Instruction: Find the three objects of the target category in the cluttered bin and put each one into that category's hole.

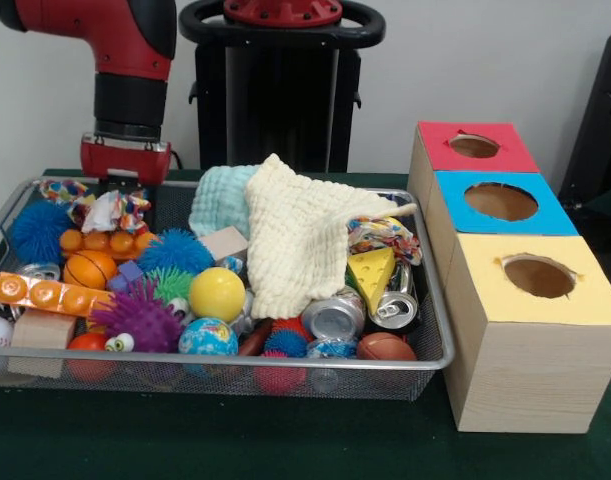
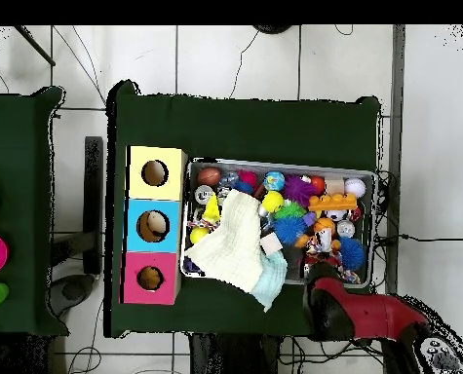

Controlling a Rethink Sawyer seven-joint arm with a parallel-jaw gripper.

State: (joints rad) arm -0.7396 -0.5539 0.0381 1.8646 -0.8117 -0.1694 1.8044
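The wire mesh bin (image 1: pixel 285 362) holds a jumble of toys and also shows in the overhead view (image 2: pixel 284 163). A cream knitted cloth (image 1: pixel 300 235) lies over its middle, with a pale blue-green cloth (image 1: pixel 220 195) behind it. My gripper (image 1: pixel 123 186) hangs at the bin's far left corner, reaching down into it at a colourful rag toy (image 1: pixel 110 210); its tips are hidden. The red-faced hole (image 1: pixel 474 146) is the farthest on the wooden box, right of the bin, and also shows in the overhead view (image 2: pixel 150 279). In the overhead view my arm (image 2: pixel 357 314) covers the gripper.
The blue-faced hole (image 1: pixel 501 201) and yellow-faced hole (image 1: pixel 538 276) sit nearer on the same box. The bin holds a yellow ball (image 1: pixel 217 293), two cans (image 1: pixel 332 318), a cheese wedge (image 1: pixel 372 272), spiky balls (image 1: pixel 135 315), a mini basketball (image 1: pixel 89 268) and wooden blocks (image 1: pixel 41 330).
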